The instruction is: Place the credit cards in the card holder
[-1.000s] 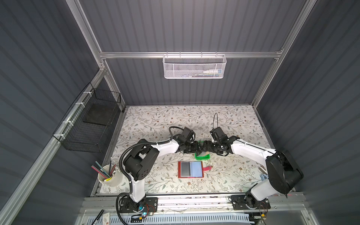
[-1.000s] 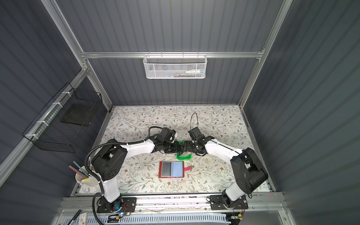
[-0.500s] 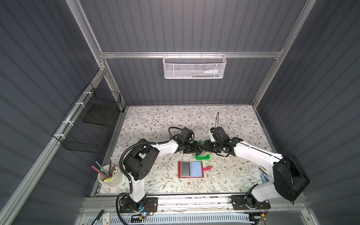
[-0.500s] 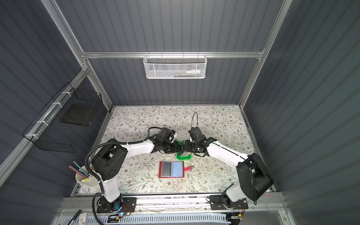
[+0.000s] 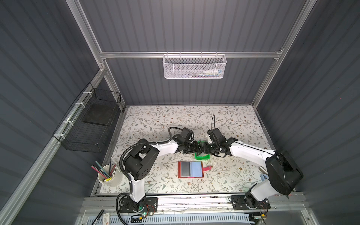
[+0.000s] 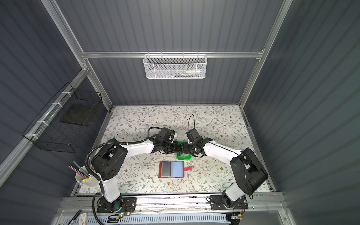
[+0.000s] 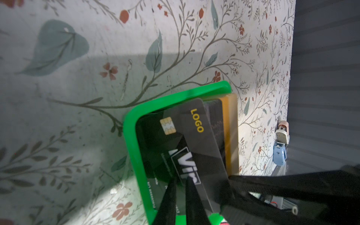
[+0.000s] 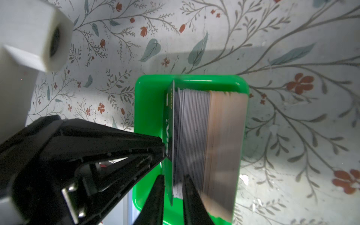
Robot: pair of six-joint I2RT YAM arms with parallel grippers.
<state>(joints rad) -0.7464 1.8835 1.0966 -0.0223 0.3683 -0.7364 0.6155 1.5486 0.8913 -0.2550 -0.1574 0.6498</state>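
The credit cards (image 8: 194,136) stand on edge as a grey and tan stack in a small green tray (image 8: 148,109). One black "Vip" card (image 7: 202,140) is tilted away from the stack's front. In both top views my grippers meet over that tray. My left gripper (image 7: 180,181) is shut on the black card's edge. My right gripper (image 8: 173,176) is closed round the same card's end (image 8: 169,116), with a few grey-edged cards also between its fingers. The red card holder (image 5: 179,170) lies open and flat just in front of the tray, sleeves up, snap tab (image 5: 207,168) to its right.
A cup of pencils (image 5: 109,175) stands at the front left. A black wire basket (image 5: 91,122) hangs on the left wall and a white mesh basket (image 5: 194,67) on the back rail. Small blue and white clips (image 7: 279,153) lie by the right edge.
My right gripper has moved in over the green tray and closed its wide-open jaws round the tilted black card. My left gripper has stayed where it was, still shut.
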